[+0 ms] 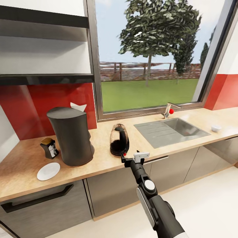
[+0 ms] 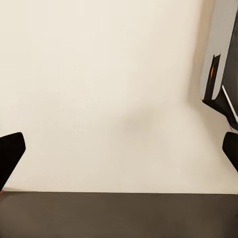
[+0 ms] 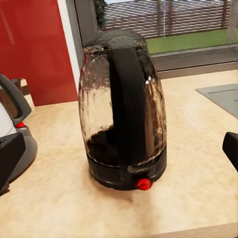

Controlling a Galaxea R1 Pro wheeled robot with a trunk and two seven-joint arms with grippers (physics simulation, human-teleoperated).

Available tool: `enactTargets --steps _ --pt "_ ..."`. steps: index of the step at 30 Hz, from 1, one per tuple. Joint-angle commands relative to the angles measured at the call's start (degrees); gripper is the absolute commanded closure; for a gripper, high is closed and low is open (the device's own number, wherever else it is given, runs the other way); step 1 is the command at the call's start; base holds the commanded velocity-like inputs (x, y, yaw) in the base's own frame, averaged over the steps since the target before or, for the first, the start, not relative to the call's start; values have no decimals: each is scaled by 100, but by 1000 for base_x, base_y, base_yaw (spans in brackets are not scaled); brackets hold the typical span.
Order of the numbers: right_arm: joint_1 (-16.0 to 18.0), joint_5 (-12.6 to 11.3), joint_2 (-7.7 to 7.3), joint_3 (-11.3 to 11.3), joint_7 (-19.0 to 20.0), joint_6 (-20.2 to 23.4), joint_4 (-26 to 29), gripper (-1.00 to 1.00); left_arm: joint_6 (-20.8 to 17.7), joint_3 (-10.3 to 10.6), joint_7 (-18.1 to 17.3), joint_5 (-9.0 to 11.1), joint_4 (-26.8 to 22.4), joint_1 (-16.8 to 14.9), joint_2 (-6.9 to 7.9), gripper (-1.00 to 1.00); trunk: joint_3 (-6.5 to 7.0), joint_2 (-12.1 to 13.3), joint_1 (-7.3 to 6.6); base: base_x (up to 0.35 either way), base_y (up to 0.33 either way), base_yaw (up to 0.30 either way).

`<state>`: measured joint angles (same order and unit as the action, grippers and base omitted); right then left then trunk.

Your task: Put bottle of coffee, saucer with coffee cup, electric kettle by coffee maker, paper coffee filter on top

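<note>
Head view: the right gripper [image 1: 135, 158] sits at the bench [image 1: 99, 155] front edge, just at 5 o'clock of the electric kettle [image 1: 119, 139], not touching it. Can't tell from here how wide it stands. Kettle is upright, betw the coffee maker [image 1: 71, 136] at its 9 o'clock and the sink [image 1: 172, 131] at 3 o'clock. Saucer [image 1: 48, 171] lies near the maker's base at 7 o'clock; bottle of coffee [image 1: 49, 147] at its 9 o'clock. A white paper coffee filter [image 1: 78, 106] peeks up behind the maker. Small white cup [image 1: 216, 128] far right, past the sink.

Left wrist view: left gripper [image 2: 119, 148] spread wide, holding nothing, w/ pale floor below.

Right wrist view: fingers [image 3: 10, 158] spread wide, kettle [image 3: 124, 109] ahead betw them, handle facing, apart from both.
</note>
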<state>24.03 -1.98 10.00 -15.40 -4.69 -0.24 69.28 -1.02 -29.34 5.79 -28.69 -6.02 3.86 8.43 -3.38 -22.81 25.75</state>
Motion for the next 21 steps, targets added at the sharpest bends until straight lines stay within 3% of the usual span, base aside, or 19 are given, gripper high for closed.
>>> enactTargets --steps 1,10,21 --pt "5 -21 0 -18 -34 -2 2 -100 -9 -42 2 -58 -12 1 -11 -100 -11 -11 3 0 0 0" --pt "5 -21 0 -56 -41 -2 2 -100 18 -39 1 -65 -49 -4 -29 -100 -11 -11 3 0 0 0" --pt "-2 -19 -32 -51 -36 -12 21 -100 372 -33 -3 -67 -83 -25 -125 -100 -11 -11 3 0 0 0"
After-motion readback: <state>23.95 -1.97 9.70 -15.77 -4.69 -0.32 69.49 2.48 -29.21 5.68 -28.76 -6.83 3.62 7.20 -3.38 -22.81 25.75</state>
